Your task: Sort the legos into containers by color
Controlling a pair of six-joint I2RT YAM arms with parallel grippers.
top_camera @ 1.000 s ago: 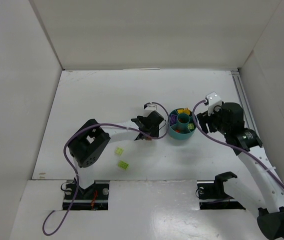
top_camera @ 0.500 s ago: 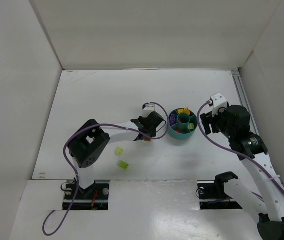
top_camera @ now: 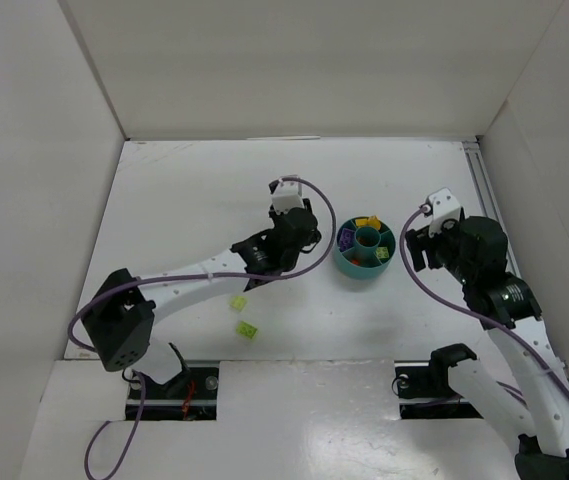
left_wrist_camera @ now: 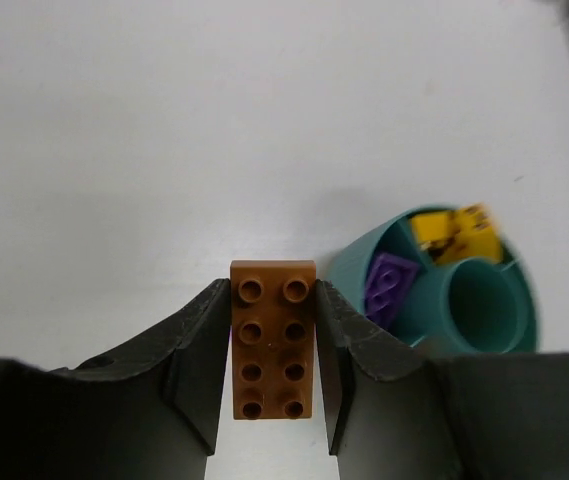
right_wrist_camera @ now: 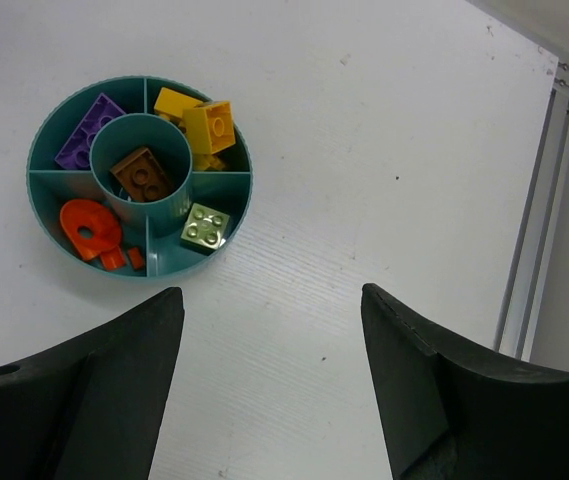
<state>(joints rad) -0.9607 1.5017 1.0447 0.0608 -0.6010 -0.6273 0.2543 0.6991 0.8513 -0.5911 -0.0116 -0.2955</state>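
Note:
My left gripper [left_wrist_camera: 272, 290] is shut on a brown lego [left_wrist_camera: 272, 340], held by its long sides above the table, just left of the teal bowl [left_wrist_camera: 349, 262]. In the top view the left gripper [top_camera: 294, 240] is left of the bowl [top_camera: 350, 268]. The right wrist view shows the bowl [right_wrist_camera: 36, 178] holding a purple lego [right_wrist_camera: 89, 130], yellow legos [right_wrist_camera: 204, 122], a lime green lego [right_wrist_camera: 206, 226], orange pieces [right_wrist_camera: 89, 225] and a brown lego [right_wrist_camera: 142, 172] in the central cup. My right gripper [right_wrist_camera: 269, 295] is open and empty, to the right of the bowl [top_camera: 419, 245].
Two lime green legos [top_camera: 237, 301] [top_camera: 248, 328] lie on the white table near the front, left of centre. White walls enclose the table on three sides. A metal rail [right_wrist_camera: 534, 230] runs along the right edge.
My left gripper has moved up and away from the table with the brown lego, and its arm has stretched out. My right gripper has stayed to the right of the bowl.

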